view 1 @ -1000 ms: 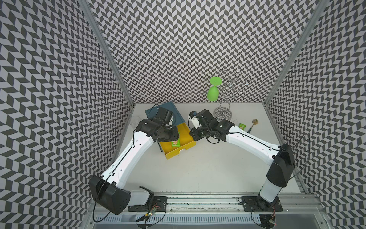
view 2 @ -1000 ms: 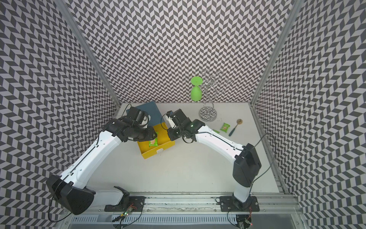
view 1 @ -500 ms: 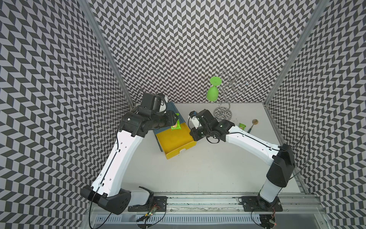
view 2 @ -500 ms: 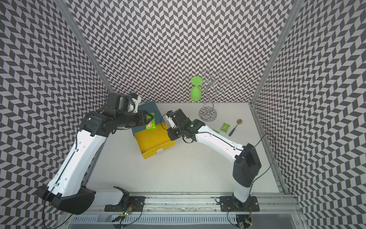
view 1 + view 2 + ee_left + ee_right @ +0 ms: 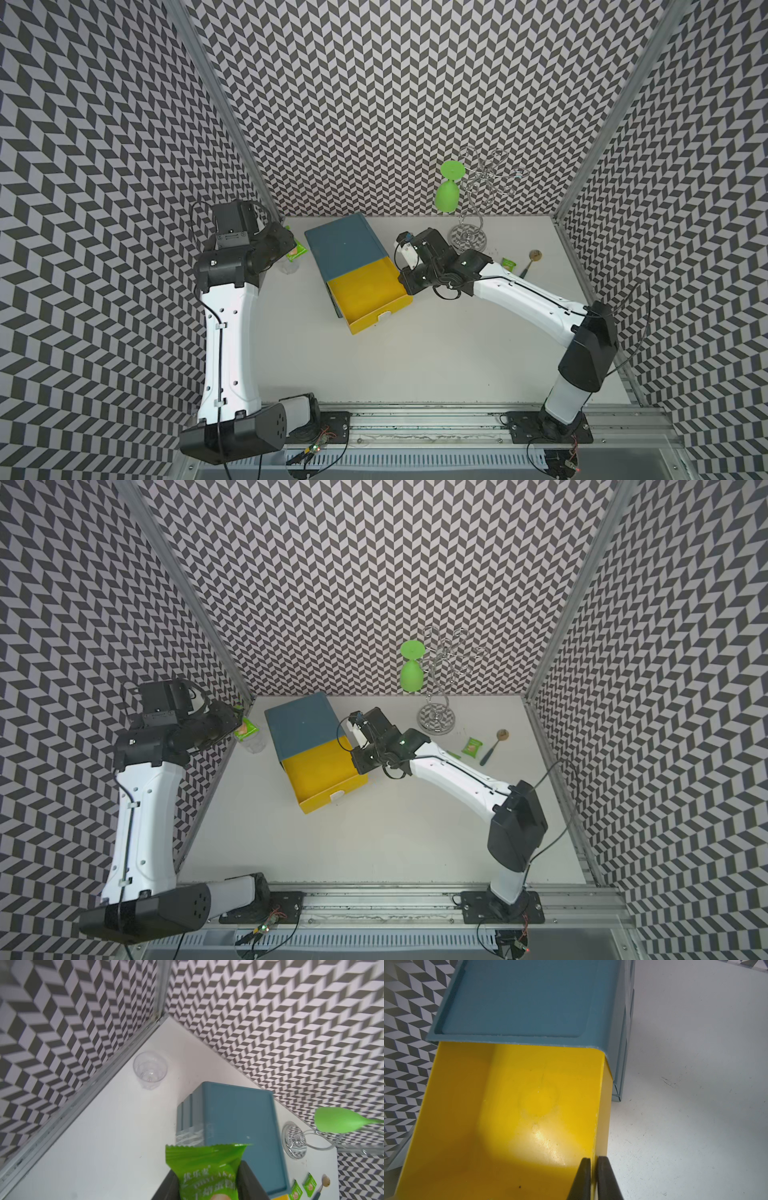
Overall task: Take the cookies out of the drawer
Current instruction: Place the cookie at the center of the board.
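The left gripper [image 5: 207,1183] clamps a crinkly green packet [image 5: 204,1159]; the right gripper [image 5: 593,1167] pinches the thin side wall of the glossy yellow drawer [image 5: 508,1105].

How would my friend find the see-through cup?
Find the blue cabinet with the yellow drawer. Between it and the patterned wall on the left arm's side stands a small cup on the white table. It is the only clear, colourless thing; everything nearby is blue, yellow or green.

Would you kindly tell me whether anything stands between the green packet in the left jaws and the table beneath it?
A clear cup stands upright in the corner of the table just by the held green packet; otherwise nothing visible blocks the way down.
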Robot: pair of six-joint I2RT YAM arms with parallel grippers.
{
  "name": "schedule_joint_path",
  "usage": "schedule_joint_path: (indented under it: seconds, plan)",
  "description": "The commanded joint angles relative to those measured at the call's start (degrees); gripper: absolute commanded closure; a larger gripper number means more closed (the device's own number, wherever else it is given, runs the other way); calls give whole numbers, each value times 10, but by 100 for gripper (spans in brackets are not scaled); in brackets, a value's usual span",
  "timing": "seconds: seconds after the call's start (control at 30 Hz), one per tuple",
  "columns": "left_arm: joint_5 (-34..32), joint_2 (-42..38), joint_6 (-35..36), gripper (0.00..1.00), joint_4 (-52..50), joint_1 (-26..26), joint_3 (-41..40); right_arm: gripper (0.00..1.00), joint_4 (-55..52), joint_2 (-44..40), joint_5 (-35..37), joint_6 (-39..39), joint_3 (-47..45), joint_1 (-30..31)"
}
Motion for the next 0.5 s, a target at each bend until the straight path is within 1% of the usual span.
schedule_joint_path:
  seconds: [0.0, 0.07, 0.13, 0.2, 0.3, 0.47]
  plan:
    - [52, -1, 4, 58, 87, 56, -93, 89, 20, 4, 0, -17, 18, 1]
    - [72, 8, 10, 58, 116, 81, -144, 89, 20, 4, 7, -19, 16, 1]
    - [78, 26, 17, 59, 140, 94, -185, 89, 20, 6, 14, -20, 15, 1]
    - [66, 42, 20, 59, 160, 97, -219, 89, 20, 9, 15, -21, 16, 0]
    - [67, 56, 17, 59, 200, 98, -267, 89, 21, 15, 16, -22, 21, -2]
    - [51, 84, 18, 57, 257, 99, -314, 89, 21, 27, 11, -20, 32, -2]
